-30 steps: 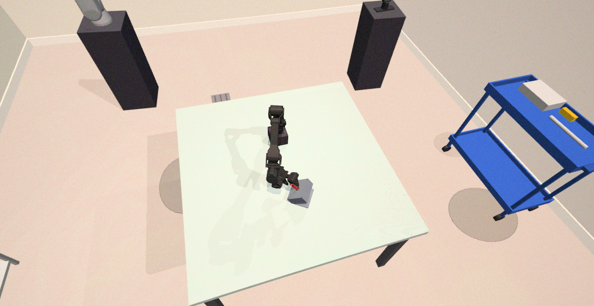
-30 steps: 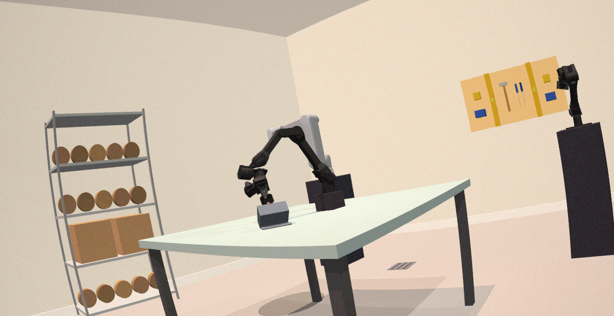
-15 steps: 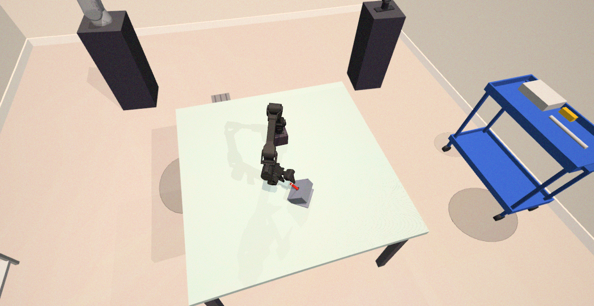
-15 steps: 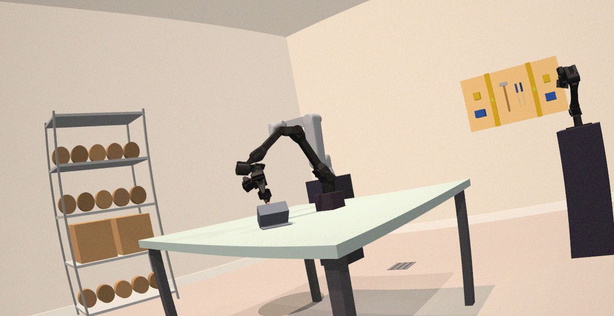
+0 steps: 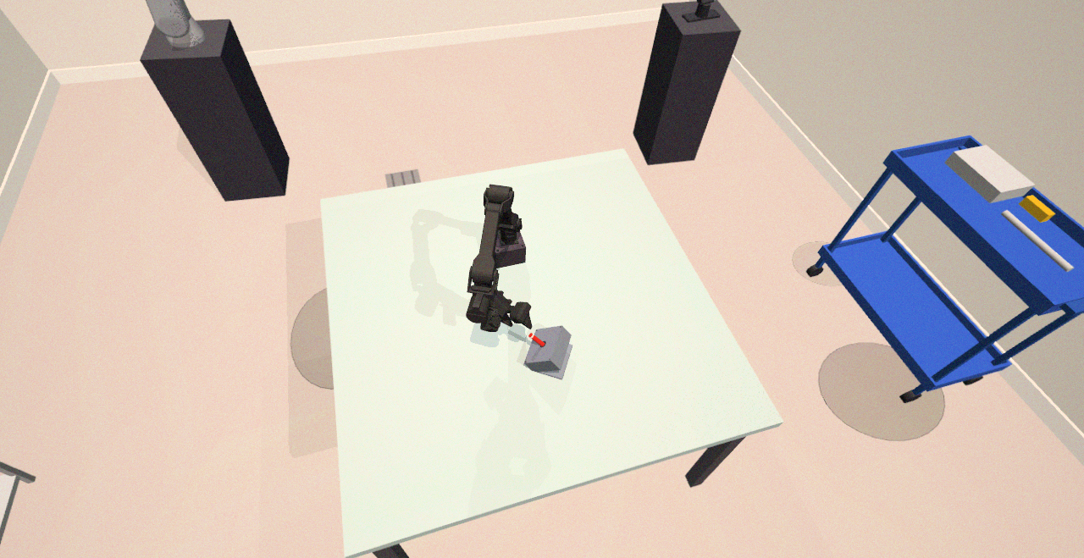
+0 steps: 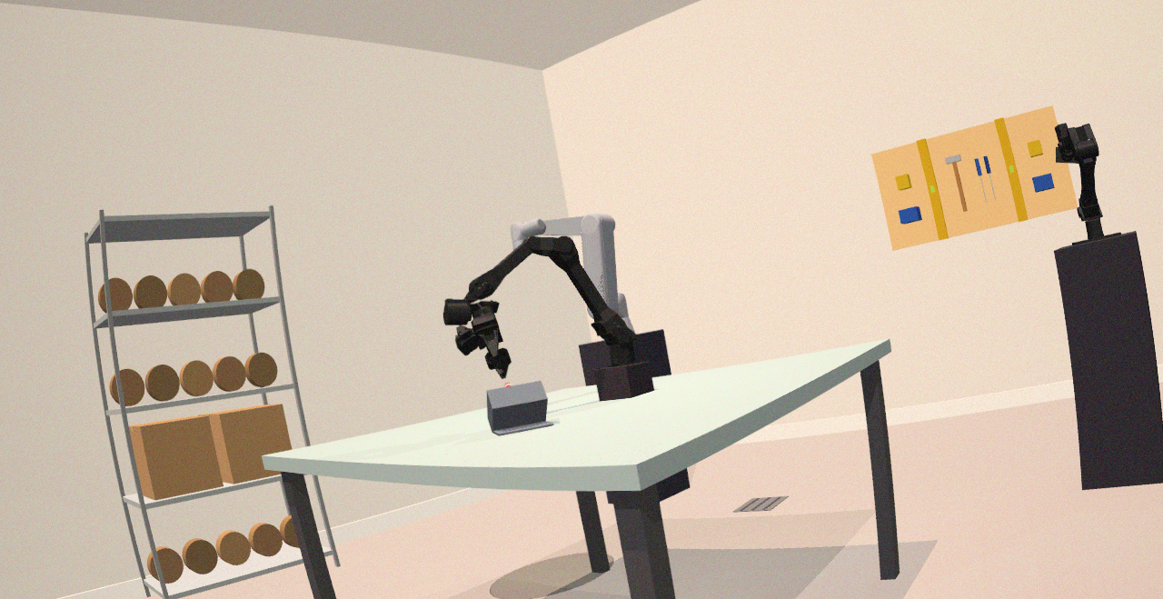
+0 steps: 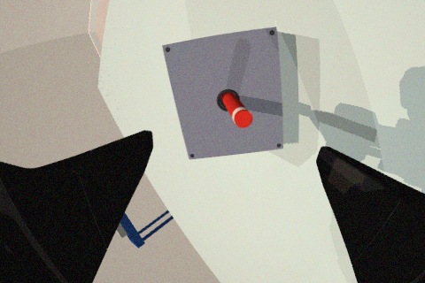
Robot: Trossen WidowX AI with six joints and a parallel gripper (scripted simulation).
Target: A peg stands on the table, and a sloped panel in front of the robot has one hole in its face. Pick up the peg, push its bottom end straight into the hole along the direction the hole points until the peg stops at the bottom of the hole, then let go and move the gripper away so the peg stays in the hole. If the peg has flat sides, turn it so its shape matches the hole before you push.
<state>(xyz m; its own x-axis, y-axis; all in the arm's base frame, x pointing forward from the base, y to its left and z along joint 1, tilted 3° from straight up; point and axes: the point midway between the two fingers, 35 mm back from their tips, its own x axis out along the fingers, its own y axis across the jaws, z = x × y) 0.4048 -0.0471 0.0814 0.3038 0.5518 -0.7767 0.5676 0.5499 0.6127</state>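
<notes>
Gripper released; peg seated in panel hole.
From left in my top view: gripper (image 5: 520,325) (image 6: 500,371) (image 7: 237,148), jaws apart, unloaded; red peg (image 5: 537,339) (image 6: 507,384) (image 7: 233,108), tilted in hole; sloped panel (image 5: 555,340) (image 6: 517,412) (image 7: 195,75), inboard of all counter (image 5: 621,251) (image 6: 731,400) (image 7: 212,212) edges.

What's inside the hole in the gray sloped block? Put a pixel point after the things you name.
The red peg (image 5: 537,339) (image 7: 235,108) stands in the hole of the gray block (image 5: 549,349) (image 6: 517,406) (image 7: 199,66). Its lower end is hidden, so how deep it goes can't be seen.

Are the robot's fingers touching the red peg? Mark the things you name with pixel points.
Apart. The wrist view shows the open fingers on either side, with a gap between each one and the red peg (image 5: 537,339) (image 7: 235,107).
</notes>
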